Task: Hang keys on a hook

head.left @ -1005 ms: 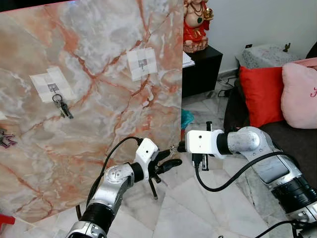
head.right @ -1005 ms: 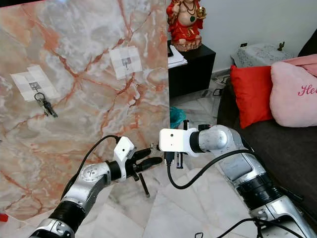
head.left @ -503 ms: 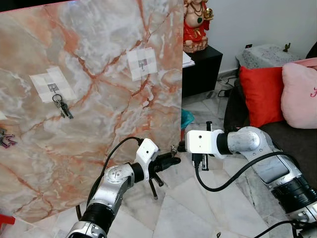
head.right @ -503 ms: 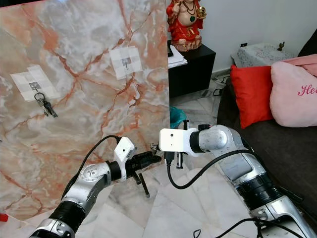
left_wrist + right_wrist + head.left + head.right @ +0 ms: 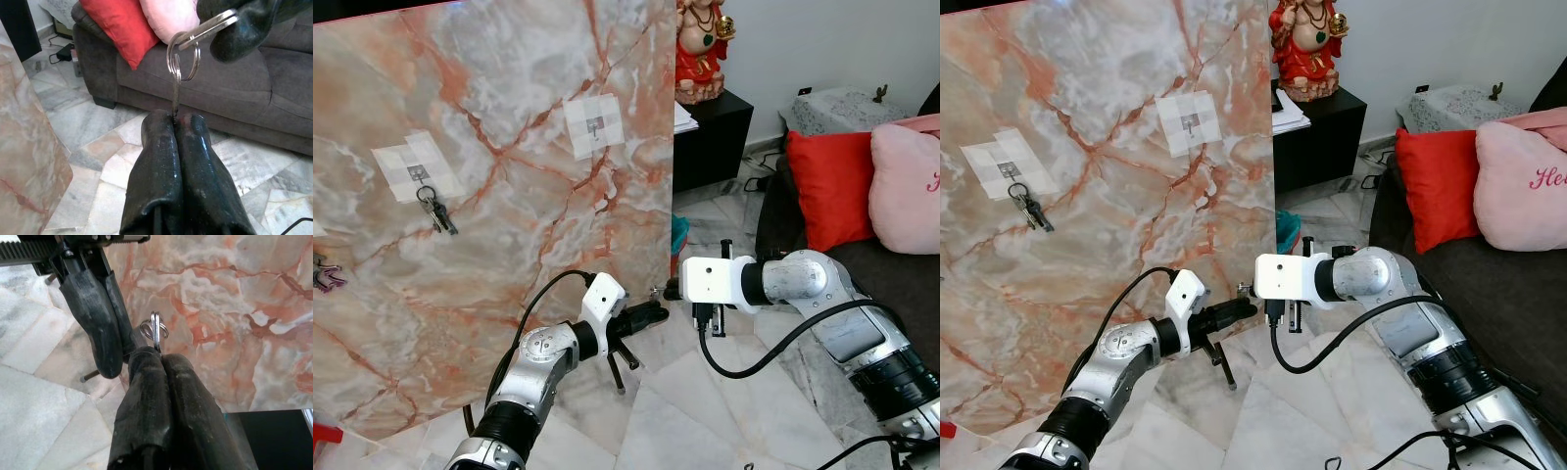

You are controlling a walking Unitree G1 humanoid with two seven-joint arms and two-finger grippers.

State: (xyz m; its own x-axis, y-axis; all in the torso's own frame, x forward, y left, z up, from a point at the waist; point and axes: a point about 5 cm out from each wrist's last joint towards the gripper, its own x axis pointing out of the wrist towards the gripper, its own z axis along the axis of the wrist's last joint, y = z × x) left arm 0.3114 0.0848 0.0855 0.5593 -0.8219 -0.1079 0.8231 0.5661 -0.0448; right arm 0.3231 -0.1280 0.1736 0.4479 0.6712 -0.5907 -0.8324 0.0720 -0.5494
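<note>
the keys [image 5: 182, 54] hang low in front of the marble board [image 5: 509, 147], pinched at once by the left hand [image 5: 651, 313] and the right hand [image 5: 155, 351], each pressed together on a key or the ring. this looks like a hand-over. next, one hand must let go, then the other lift the ring to the free hook [image 5: 595, 124].

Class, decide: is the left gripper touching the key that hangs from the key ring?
Touching. In the left wrist view the left gripper has its fingers shut on the key, whose blade runs down from the key ring into their tips.
</note>
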